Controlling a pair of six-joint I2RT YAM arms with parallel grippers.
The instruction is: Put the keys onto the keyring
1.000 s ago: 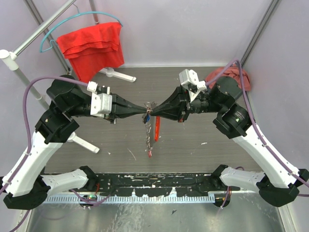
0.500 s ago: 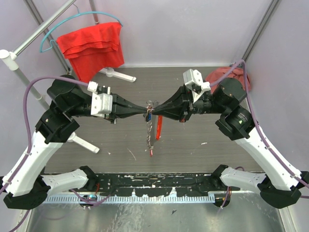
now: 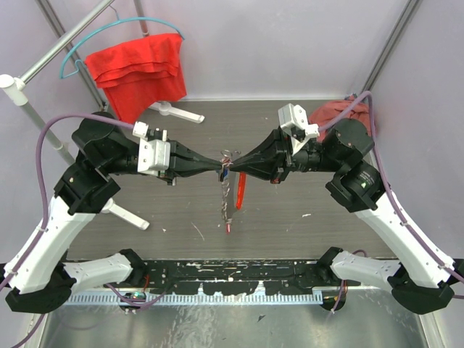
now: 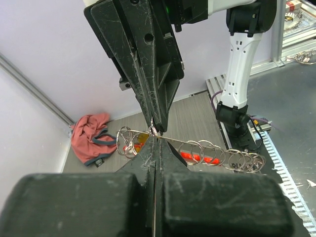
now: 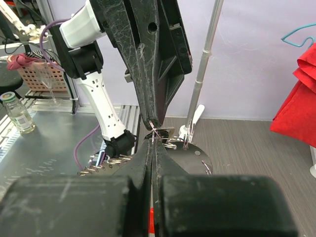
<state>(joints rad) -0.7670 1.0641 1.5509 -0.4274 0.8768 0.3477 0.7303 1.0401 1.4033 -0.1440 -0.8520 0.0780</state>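
Note:
My left gripper (image 3: pixel 219 167) and right gripper (image 3: pixel 233 167) meet tip to tip above the table's middle. Both are shut on the keyring (image 3: pixel 226 161), a thin silvery wire loop. Its chain (image 3: pixel 225 206) of small rings and its narrow red tag (image 3: pixel 240 191) hang below. A small blue and orange bit, probably key heads (image 3: pixel 225 174), hangs at the pinch. In the left wrist view the left gripper (image 4: pixel 154 136) pinches the wire, and the chain (image 4: pixel 222 154) trails right over the tag (image 4: pixel 195 157). In the right wrist view the right gripper (image 5: pixel 154 137) pinches the wire beside a flat metal piece (image 5: pixel 170 132).
A red cloth (image 3: pixel 138 69) hangs on a blue hanger at the back left, on a rack with white feet (image 3: pixel 177 112). A pinkish cloth (image 3: pixel 346 114) lies at the back right. A black rail (image 3: pixel 232 274) runs along the near edge.
My right wrist has shifted slightly right and turned a little. The hanging chain and red tag have swung slightly. The left arm has not moved.

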